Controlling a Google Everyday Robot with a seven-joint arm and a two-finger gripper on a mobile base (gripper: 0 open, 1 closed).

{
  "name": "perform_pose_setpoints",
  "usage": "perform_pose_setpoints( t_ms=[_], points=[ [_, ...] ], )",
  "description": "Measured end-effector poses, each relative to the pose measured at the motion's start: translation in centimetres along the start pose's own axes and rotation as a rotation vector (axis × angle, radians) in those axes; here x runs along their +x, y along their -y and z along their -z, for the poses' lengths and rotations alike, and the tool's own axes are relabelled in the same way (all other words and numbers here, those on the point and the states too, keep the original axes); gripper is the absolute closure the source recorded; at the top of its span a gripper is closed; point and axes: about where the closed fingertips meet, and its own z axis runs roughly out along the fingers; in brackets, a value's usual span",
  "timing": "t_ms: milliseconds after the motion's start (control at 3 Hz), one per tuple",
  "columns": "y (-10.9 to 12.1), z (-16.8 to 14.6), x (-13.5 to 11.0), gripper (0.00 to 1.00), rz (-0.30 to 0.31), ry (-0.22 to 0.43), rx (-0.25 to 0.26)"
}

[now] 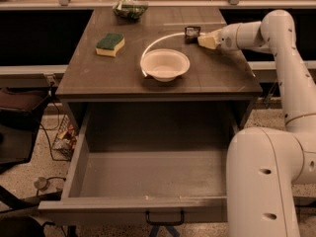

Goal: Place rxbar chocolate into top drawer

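Note:
The rxbar chocolate [192, 32], a small dark bar, lies on the far right part of the brown cabinet top [217, 75]. My gripper [203, 39] reaches in from the right, low over the top, with its pale tip right against the bar's right side. I cannot tell whether it has hold of the bar. The top drawer [148, 174] is pulled wide open below the cabinet top and is empty inside. Its grey front panel carries a small dark handle [164, 217].
A white bowl [165, 63] sits mid-top, left of the bar, with a thin white curved strip [153, 46] arcing from it toward the bar. A green-and-yellow sponge [110, 43] lies at left, a green bag [130, 8] at the back. My white arm and base [261, 181] stand at right.

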Motion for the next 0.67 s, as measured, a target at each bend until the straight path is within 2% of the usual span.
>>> perform_pose_setpoints(
  t_ms=[333,667],
  points=[
    [2.7,6.6,-7.5,1.0,0.145,-0.022,0.185],
    [4.1,10.9,-12.7,1.0,0.26,-0.037,0.324]
  ],
)
